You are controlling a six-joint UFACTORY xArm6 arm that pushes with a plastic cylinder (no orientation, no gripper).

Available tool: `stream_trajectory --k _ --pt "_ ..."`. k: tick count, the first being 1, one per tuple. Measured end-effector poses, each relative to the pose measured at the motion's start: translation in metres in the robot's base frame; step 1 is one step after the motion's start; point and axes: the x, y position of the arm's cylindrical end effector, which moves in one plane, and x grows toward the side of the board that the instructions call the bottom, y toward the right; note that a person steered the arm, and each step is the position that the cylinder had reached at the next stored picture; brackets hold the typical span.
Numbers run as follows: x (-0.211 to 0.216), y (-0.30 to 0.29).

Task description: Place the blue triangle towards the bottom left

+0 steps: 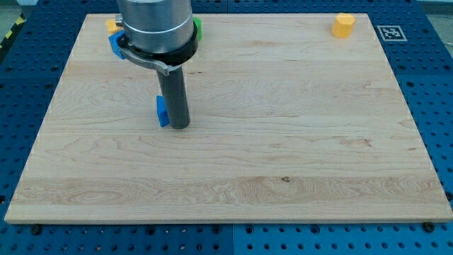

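Note:
A blue block (162, 111), mostly hidden behind my rod, lies on the wooden board (283, 142) left of centre; its shape cannot be made out. My tip (179, 127) rests on the board right against the blue block's right side. A second blue block (115, 44) peeks out at the view's top left, partly hidden by the arm's grey body.
A yellow block (343, 25) sits near the top right corner. An orange-yellow block (111, 25) and a green block (198, 28) show at the top left, both partly hidden by the arm. A blue pegboard surrounds the board.

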Motion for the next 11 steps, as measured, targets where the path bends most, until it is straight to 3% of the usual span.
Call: stream_trajectory --k 1,2,4,6,8,9,10,11 --pt "-0.046 0.026" --pt "-0.067 0.013" --pt "0.020 -0.060" --pt "0.001 -0.052" --pt "0.053 -0.089" --pt "0.049 -0.089" --pt "0.022 -0.090" --pt "-0.021 -0.132"
